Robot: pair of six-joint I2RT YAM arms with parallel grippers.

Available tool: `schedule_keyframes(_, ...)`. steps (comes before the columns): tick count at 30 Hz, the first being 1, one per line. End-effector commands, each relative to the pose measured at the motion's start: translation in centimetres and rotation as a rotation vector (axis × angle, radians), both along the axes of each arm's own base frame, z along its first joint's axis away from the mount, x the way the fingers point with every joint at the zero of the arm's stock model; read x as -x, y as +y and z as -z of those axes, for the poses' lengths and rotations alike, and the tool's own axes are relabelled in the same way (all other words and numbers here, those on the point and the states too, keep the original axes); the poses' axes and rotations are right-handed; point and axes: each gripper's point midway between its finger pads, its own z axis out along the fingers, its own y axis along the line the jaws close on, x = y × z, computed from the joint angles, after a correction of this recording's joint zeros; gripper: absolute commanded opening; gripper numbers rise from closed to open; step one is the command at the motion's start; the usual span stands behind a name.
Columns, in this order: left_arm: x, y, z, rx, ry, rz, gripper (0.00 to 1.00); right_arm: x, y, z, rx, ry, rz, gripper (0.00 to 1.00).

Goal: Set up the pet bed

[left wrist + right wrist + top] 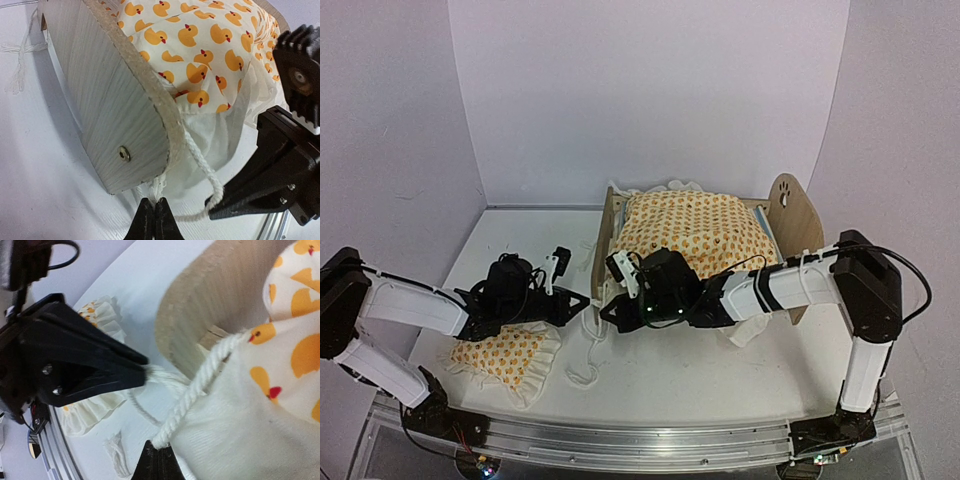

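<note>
Top external view: the light plywood pet bed, whose rounded headboard bears a paw-print cutout, stands on the white counter right of centre. Its low footboard is turned toward the left arm. A white ruffled blanket printed with orange ducks is draped over most of the bed. A small matching ruffled pillow lies on the counter by the left arm, apart from the bed.

Both wrist views show the near footboard corner, where a white braided cord hangs from the blanket's white underside. The left end effector is closed, fingertips pinching the cord just below the footboard. The right end effector is likewise closed, nipping the same cord close beside it.

Judged step: securing the blanket at this corner by its cord. The next move likely calls for both arms to work the cord together without dragging the blanket off or shifting the light frame. The pillow is not yet placed.
</note>
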Motion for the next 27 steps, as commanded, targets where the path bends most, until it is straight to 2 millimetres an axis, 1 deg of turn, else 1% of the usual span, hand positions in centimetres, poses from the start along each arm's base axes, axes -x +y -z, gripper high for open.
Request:
schedule_keyframes(1, 0.0, -2.3, -1.7, 0.021, -0.038, 0.121, 0.0, 1.5, 1.1, -4.3, -0.112, -0.033, -0.114, 0.0)
schedule_keyframes(4, 1.6, -3.6, -1.8, 0.035, -0.043, 0.257, 0.0, 1.3, 1.4, -4.8, -0.12, -0.042, -0.112, 0.0)
schedule_keyframes(6, 2.3, -3.8, -1.7, 0.033, -0.055, 0.305, 0.0, 1.0, 1.5, -5.1, -0.124, -0.051, -0.106, 0.01)
schedule_keyframes(8, 3.0, -3.6, -1.3, 0.026, -0.055, 0.329, 0.0, 0.8, 1.7, -5.3, -0.126, -0.059, -0.104, 0.02)
schedule_keyframes(11, 4.5, -4.7, -1.1, 0.052, -0.033, 0.454, 0.0, 1.3, 2.6, -5.8, -0.151, -0.051, -0.15, 0.0)
schedule_keyframes(13, 4.9, -5.3, -0.8, 0.063, -0.014, 0.504, 0.0, 2.1, 3.3, -6.4, -0.182, -0.036, -0.208, 0.0)
schedule_keyframes(15, 5.4, -5.8, -0.4, 0.069, -0.01, 0.563, 0.0, 2.5, 3.4, -6.7, -0.191, -0.036, -0.233, 0.02)
schedule_keyframes(16, 5.5, -6.0, -0.1, 0.071, -0.007, 0.591, 0.0, 2.5, 3.3, -7.0, -0.193, -0.042, -0.235, 0.03)
schedule_keyframes(19, 5.1, -6.2, 0.4, 0.088, 0.007, 0.639, 0.0, 2.6, 2.6, -6.9, -0.179, -0.063, -0.234, 0.05)
schedule_keyframes(20, 4.8, -6.1, 0.3, 0.1, 0.01, 0.652, 0.0, 2.4, 2.4, -6.7, -0.164, -0.065, -0.228, 0.08)
schedule_keyframes(22, 4.7, -6.0, 0.2, 0.114, 0.005, 0.681, 0.0, 1.7, 1.6, -6.0, -0.117, -0.065, -0.211, 0.21)
schedule_keyframes(24, 4.8, -5.9, 0.0, 0.13, -0.009, 0.714, 0.0, 0.8, 0.3, -5.0, -0.048, -0.07, -0.175, 0.32)
schedule_keyframes(27, 4.3, -5.9, -0.3, 0.151, -0.003, 0.734, 0.0, 0.7, -1.9, -4.1, 0.011, -0.095, -0.193, 0.42)
